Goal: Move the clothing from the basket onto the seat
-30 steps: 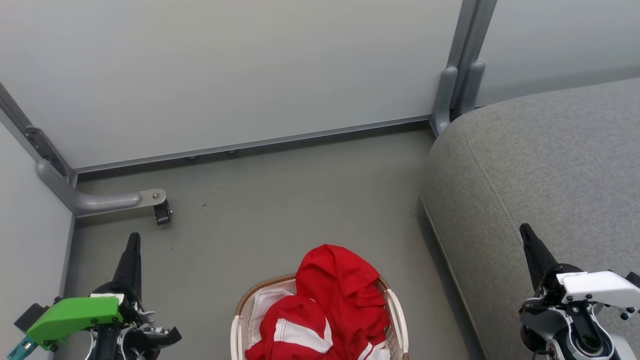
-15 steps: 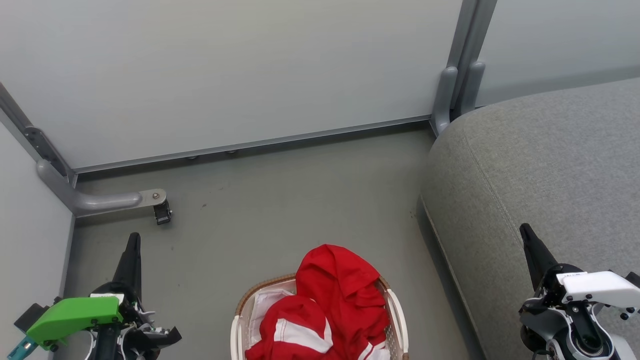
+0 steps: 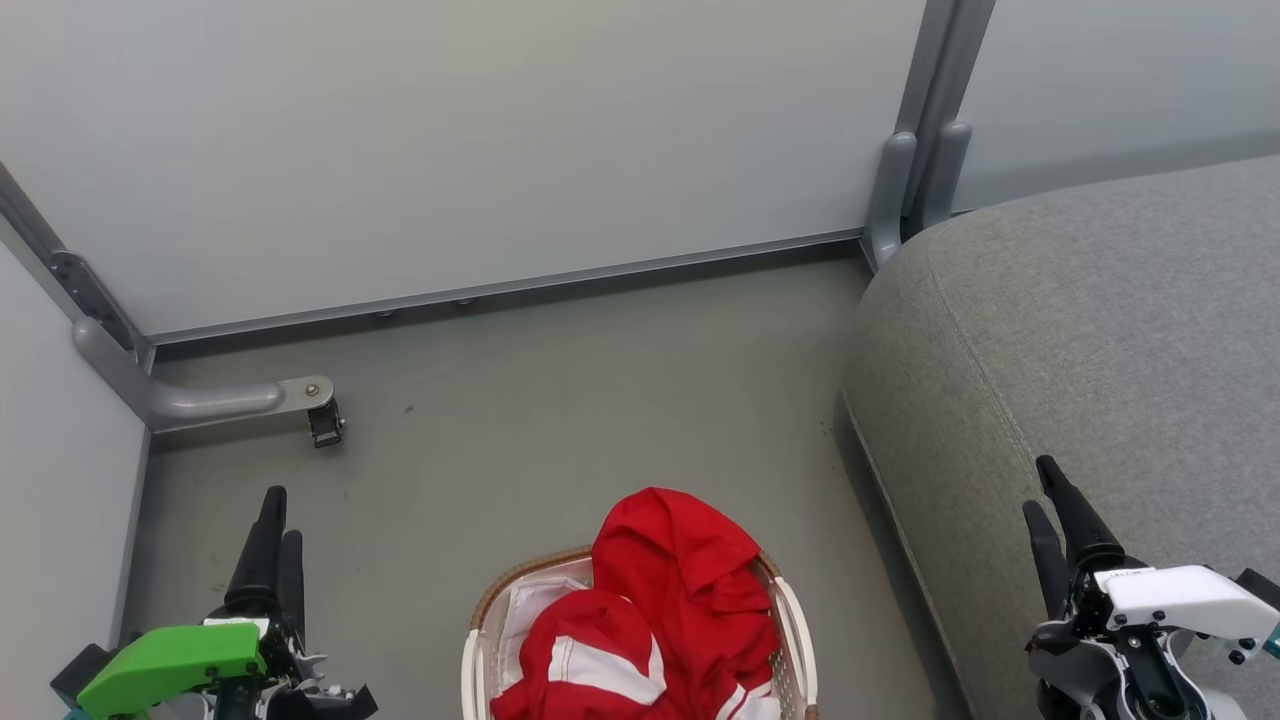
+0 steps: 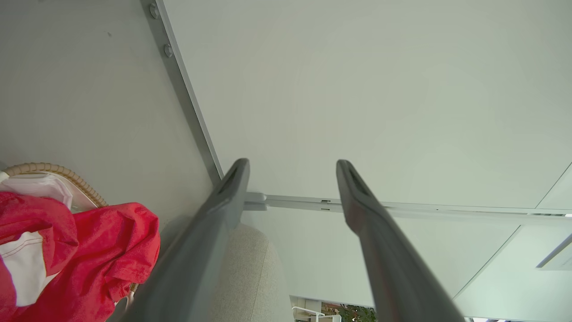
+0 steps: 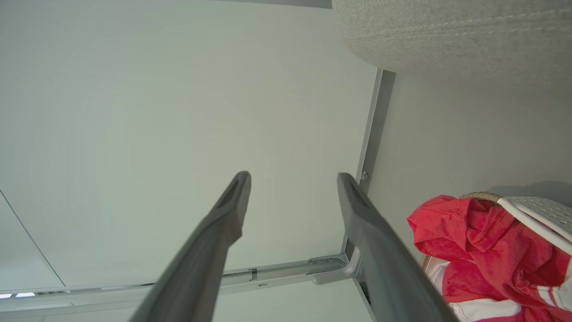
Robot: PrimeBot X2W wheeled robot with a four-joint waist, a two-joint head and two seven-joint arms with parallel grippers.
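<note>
The red clothing with its white panel is heaped in the cream basket, which stands on the floor at the bottom middle of the head view. The grey seat rises just right of the basket. My left gripper hovers open over the floor left of the basket, with nothing between its fingers. My right gripper is open and empty above the seat's front edge. In the left wrist view, the clothing and the basket rim lie left of the open left gripper. The right wrist view has the clothing and seat right of the open right gripper.
Pale partition walls close off the back and left. A metal partition foot with a small black caster juts onto the grey floor at the left. A grey post stands at the seat's back corner.
Both grippers were shut and now stand open. Both have dropped slightly toward the bottom of the head view. The clothing and basket have not moved.
</note>
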